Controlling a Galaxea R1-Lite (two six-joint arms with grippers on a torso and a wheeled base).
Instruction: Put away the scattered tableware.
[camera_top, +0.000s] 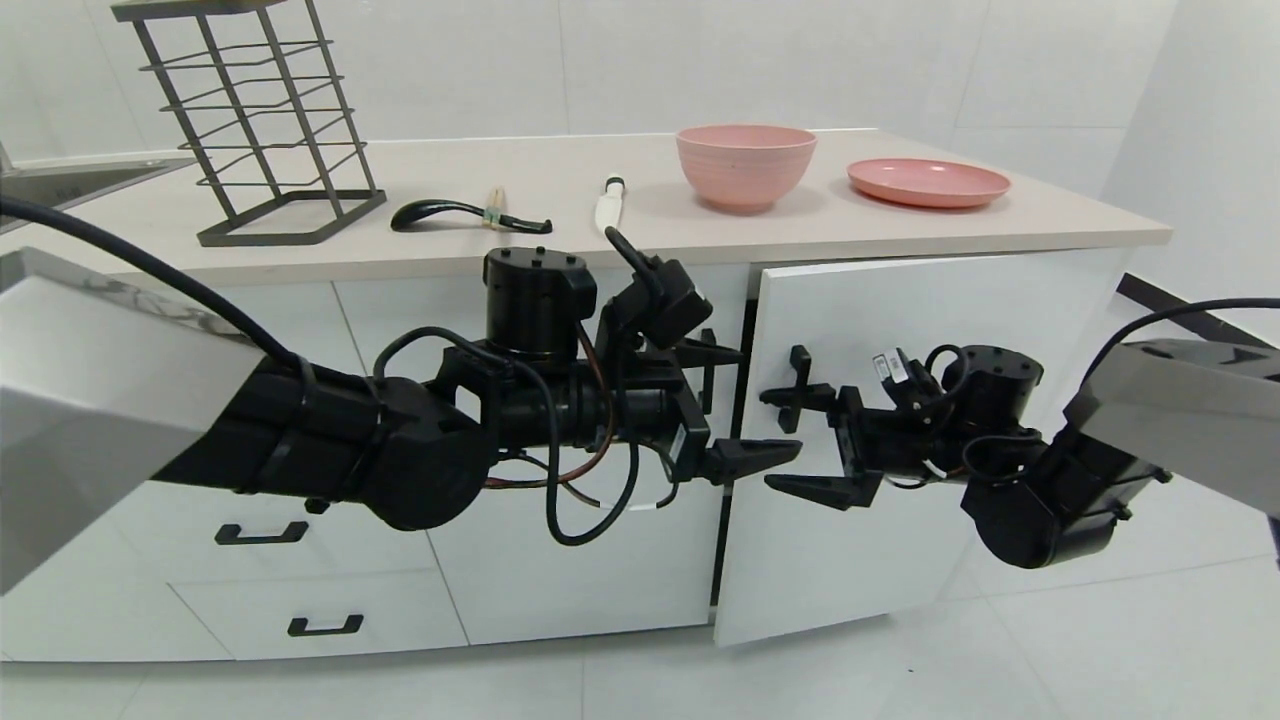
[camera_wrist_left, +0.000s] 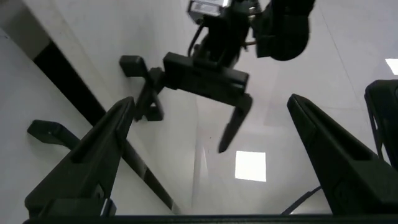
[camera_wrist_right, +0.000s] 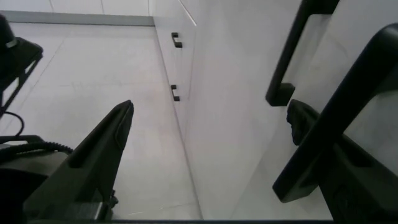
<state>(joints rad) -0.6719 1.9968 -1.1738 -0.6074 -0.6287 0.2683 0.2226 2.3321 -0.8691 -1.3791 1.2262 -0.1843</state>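
Left gripper (camera_top: 770, 400) and right gripper (camera_top: 766, 440): fingers spread wide, holding nothing, tips facing each other at frame centre before the ajar cabinet door (camera_top: 900, 540). Tableware lies well above the fingers on the counter (camera_top: 560, 180): pink bowl (camera_top: 746, 165) and pink plate (camera_top: 928, 182) upper right, black spoon (camera_top: 430, 212) upper centre-left.

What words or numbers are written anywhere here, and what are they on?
None can be read.
The white tags behind the right claw: too small to read.
The small label behind the left claw: too small to read.
The pink bowl, pink plate, cabinet door: no print showing.
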